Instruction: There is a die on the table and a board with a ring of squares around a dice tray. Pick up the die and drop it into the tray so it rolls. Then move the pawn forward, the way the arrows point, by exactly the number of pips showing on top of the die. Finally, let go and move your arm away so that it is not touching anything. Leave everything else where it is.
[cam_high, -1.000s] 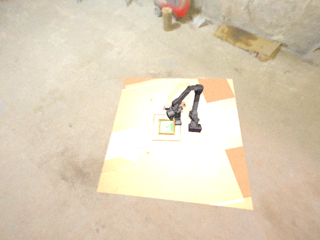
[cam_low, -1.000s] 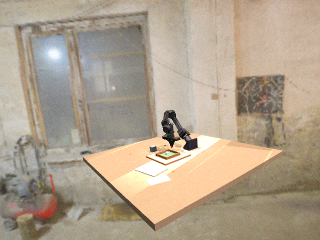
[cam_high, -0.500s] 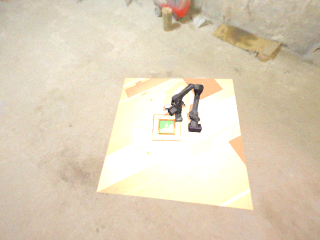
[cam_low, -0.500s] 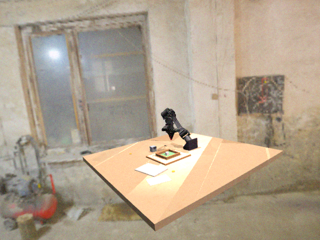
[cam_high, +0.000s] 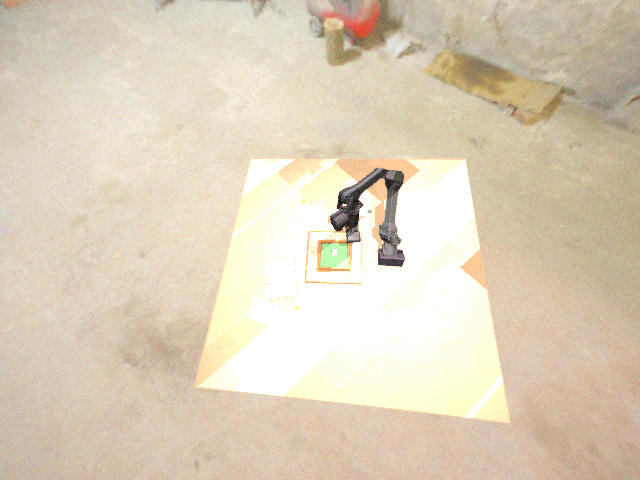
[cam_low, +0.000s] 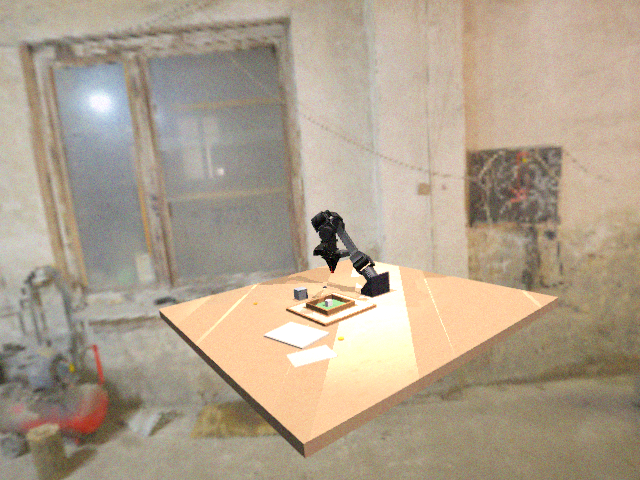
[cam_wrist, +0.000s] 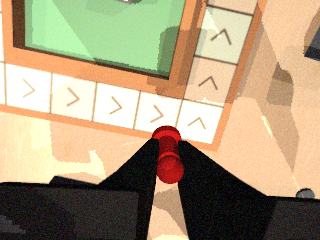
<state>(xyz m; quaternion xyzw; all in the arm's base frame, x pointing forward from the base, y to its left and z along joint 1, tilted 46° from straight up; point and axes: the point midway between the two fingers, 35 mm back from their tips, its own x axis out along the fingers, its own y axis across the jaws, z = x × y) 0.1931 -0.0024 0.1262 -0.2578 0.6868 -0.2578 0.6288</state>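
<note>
Carrying the red pawn (cam_low: 332, 271) (cam_wrist: 168, 155) above the board (cam_high: 306, 273) (cam_low: 326, 324) (cam_wrist: 217, 146), your gripper (cam_high: 353, 238) (cam_low: 332, 269) (cam_wrist: 167, 147) has its two fingers pinched on the piece, clear of the squares. The board lies inward from every edge of the bench (cam_high: 351, 361) (cam_low: 361, 413), close to the arm's base (cam_high: 391, 258) (cam_low: 376, 285) and far from the bench corner nearest the exterior camera. The die (cam_high: 334, 252) (cam_low: 328, 302) sits inside the dice tray (cam_high: 333, 269) (cam_low: 329, 311) (cam_wrist: 100, 65), toward its middle; its pips are too small to read.

From here, a misread die would likely send you to the wrong square, as would losing count where the arrows turn at the board's corner. A weak or off-centre pinch could let the smooth, round pawn tilt or slip, and letting go too high could topple it. Swinging low across the tray could clip its raised wall or nudge the die.

Arrowheads mark the squares; you can make out no brand, label or lettering on board, bench or arm.
</note>
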